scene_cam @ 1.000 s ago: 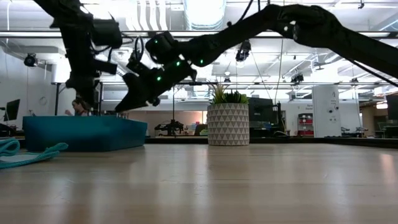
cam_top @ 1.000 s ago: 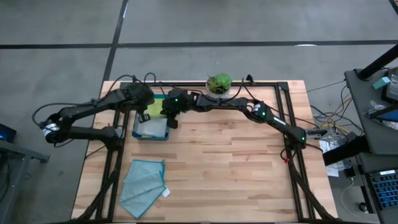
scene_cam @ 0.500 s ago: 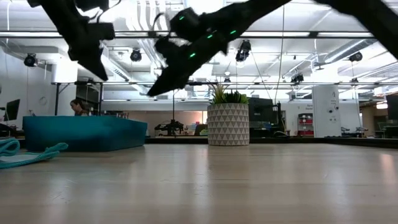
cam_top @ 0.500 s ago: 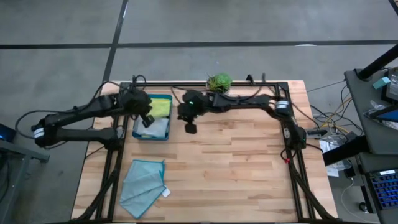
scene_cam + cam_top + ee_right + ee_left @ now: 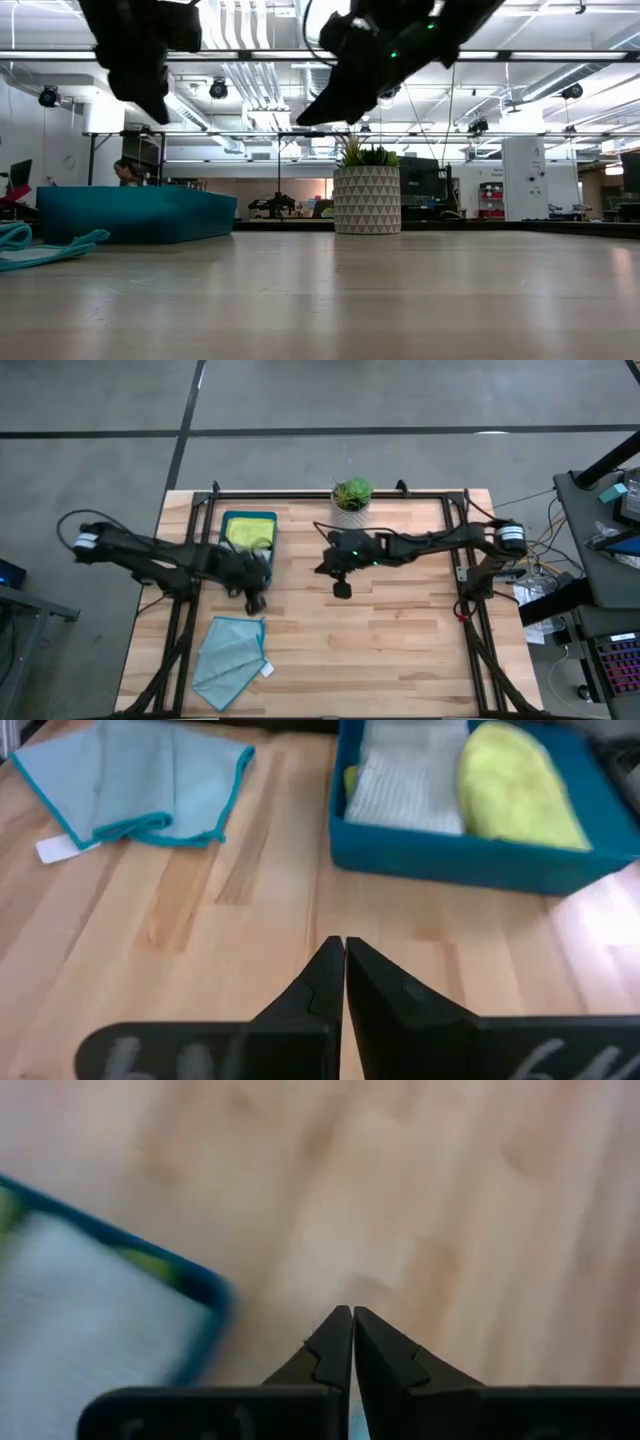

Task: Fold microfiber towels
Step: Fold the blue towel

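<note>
teal towel [image 5: 231,660]: flat on surface, near front-left edge, white tag at one corner
tray [image 5: 247,544]: yellow, pale grey towels inside
left pincer [image 5: 254,601]: closed, empty, between tray and teal towel
right pincer [image 5: 342,589]: closed, empty, mid-surface
handling: light, limp; likely pinch a corner hem

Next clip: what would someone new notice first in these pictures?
Probably the light teal towel, lying loosely spread on the near left of the wooden table. Behind it sits the dark teal tray holding a yellow towel and a pale grey one. Both grippers, left and right, hang shut and empty above the table.
</note>
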